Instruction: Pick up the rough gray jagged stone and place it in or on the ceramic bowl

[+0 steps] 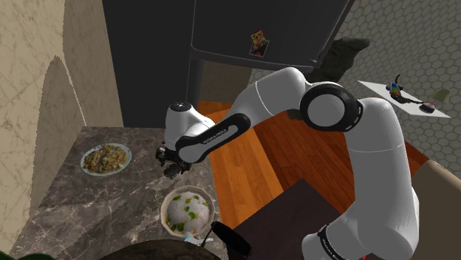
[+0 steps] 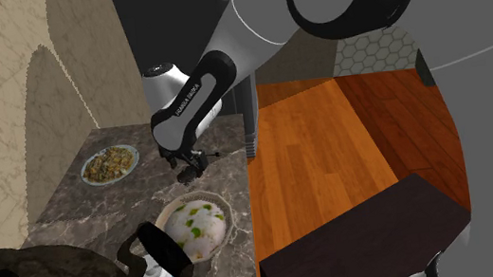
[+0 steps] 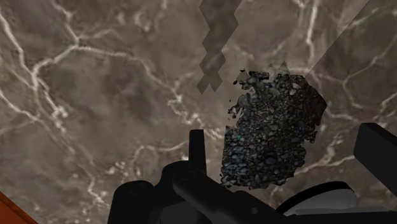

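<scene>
Tool astride the stone, by the worktop's floor-side edge

We have the tool low over the dark marble worktop, fingers spread wide. The rough dark grey stone sits between them, one finger close by it and a clear gap on the other side, so nothing is pinched. We cannot tell whether the stone rests on the marble. The bowl, heaped with white food and green bits, stands near it along the edge by the wooden floor. A plate of food lies towards the wall.
</scene>
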Available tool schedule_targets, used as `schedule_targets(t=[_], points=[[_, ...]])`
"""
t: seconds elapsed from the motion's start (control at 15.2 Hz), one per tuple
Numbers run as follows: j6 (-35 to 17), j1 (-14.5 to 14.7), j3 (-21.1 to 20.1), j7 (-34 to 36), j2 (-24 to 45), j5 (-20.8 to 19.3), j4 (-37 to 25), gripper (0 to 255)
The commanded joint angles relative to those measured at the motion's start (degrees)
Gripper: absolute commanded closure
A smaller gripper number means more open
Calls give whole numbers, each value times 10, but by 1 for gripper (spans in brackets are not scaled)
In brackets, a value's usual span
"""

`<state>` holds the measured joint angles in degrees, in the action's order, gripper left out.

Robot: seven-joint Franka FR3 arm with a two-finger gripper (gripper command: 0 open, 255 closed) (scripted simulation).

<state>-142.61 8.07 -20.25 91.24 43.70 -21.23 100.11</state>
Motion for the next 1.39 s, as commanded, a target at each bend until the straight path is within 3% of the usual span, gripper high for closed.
schedule_targets(t=[0.0, 0.59, 0.66, 0.73, 0.79, 0.86, 1.06, 1.32], points=[[0, 0, 0, 0, 0, 0, 0, 255], [0, 0, 0, 0, 0, 0, 0, 255], [0, 0, 0, 0, 0, 0, 0, 0], [84, 184, 136, 220, -8, -111, -41, 0], [29, 63, 60, 29, -5, -26, -21, 0], [30, 59, 55, 33, -4, -31, -21, 0], [90, 82, 53, 78, -12, -8, -50, 0], [72, 85, 59, 82, 10, -15, -55, 0]])
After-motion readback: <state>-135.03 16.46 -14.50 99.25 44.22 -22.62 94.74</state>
